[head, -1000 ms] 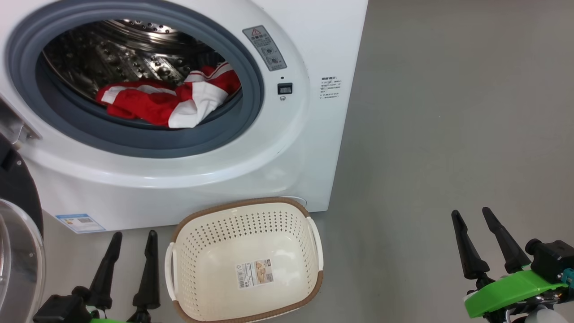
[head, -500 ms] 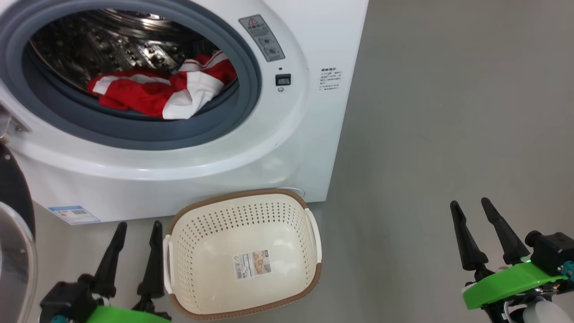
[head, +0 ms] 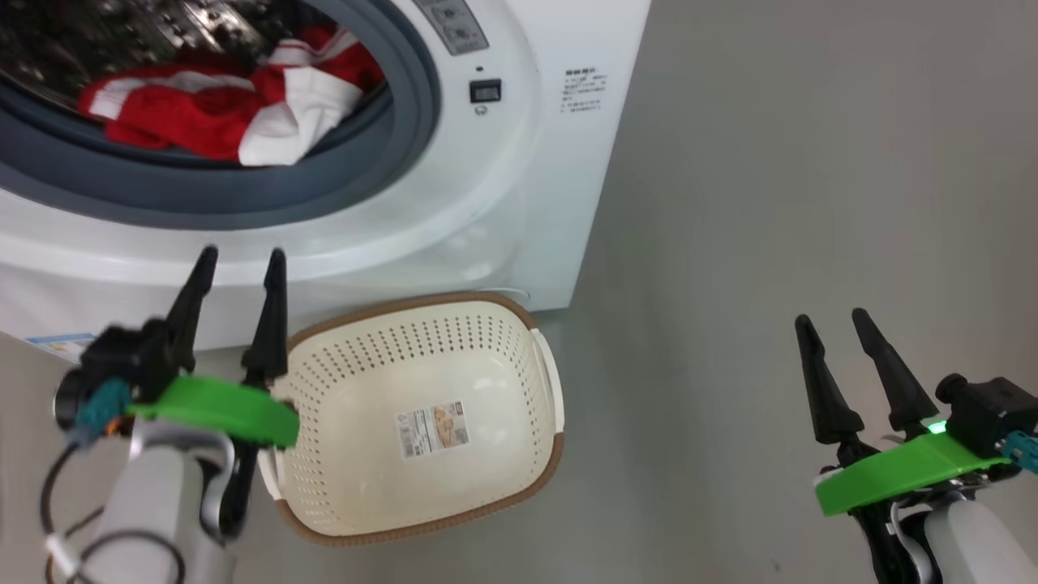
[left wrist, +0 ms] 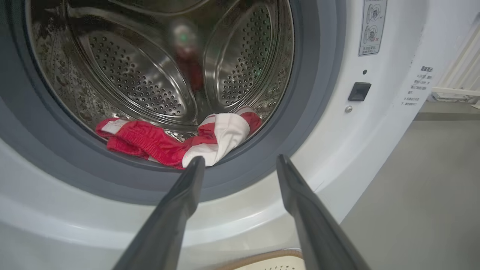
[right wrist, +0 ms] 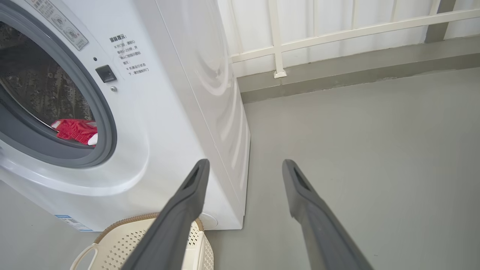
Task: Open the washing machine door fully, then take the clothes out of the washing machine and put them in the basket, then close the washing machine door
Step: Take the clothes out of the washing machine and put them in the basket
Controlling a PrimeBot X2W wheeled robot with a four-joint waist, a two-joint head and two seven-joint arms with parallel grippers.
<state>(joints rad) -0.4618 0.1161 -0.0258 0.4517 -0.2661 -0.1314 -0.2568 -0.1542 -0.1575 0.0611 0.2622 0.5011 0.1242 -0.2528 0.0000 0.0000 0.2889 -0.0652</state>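
Observation:
The white washing machine (head: 503, 203) stands with its mouth uncovered; its door is out of view. Red and white clothes (head: 219, 105) lie in a small pile at the drum's front lip, also clothes (left wrist: 180, 140) in the left wrist view. My left gripper (head: 241, 258) is open and empty, raised in front of the machine's lower rim and pointing at the drum, just left of the basket. The cream basket (head: 422, 422) sits empty on the floor below the opening. Far to the right, my right gripper (head: 829, 318) hangs open and empty over the floor.
Grey floor (head: 770, 203) spreads wide to the right of the machine. A white railing and low kerb (right wrist: 337, 63) run behind it. A grey rubber gasket (left wrist: 307, 112) rings the drum mouth.
My left gripper has moved from beside the basket toward the drum opening. The head camera has shifted, so the machine sits higher and further left and the door has left the picture.

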